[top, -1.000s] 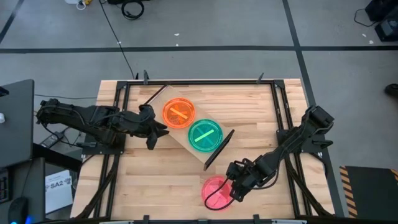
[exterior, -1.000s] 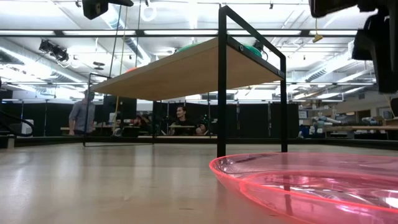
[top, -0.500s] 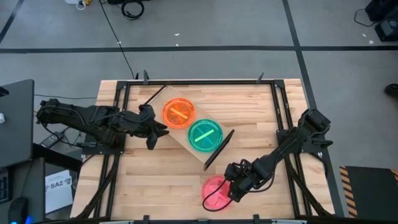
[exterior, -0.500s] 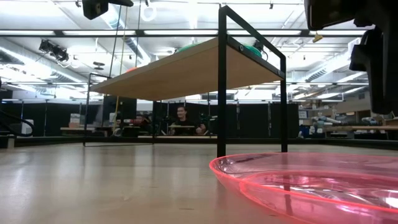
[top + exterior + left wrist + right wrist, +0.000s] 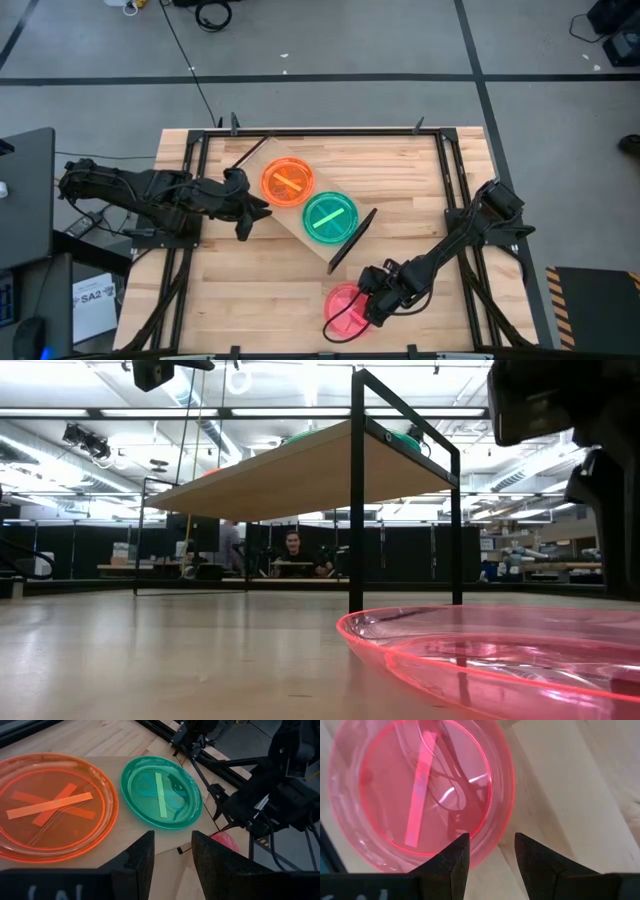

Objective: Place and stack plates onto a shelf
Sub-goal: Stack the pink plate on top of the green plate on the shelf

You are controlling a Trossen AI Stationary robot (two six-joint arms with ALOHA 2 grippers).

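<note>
The shelf stands slantwise in the middle of the table. On it lie an orange plate and a green plate. In the left wrist view, crossed bars show through the orange plate and the green plate. A pink plate lies flat on the table near its near edge. My right gripper is open, low over the right rim of the pink plate. My left gripper is open and waits at the shelf's left side, its fingers pointing at the plates.
The shelf board sits raised on thin dark legs, with open room beneath it. A dark metal frame runs round the tabletop. Bare wood lies left of the pink plate. People sit in the room beyond the table.
My right gripper has come down over the pink plate's right rim. The plates and my left arm have kept still.
</note>
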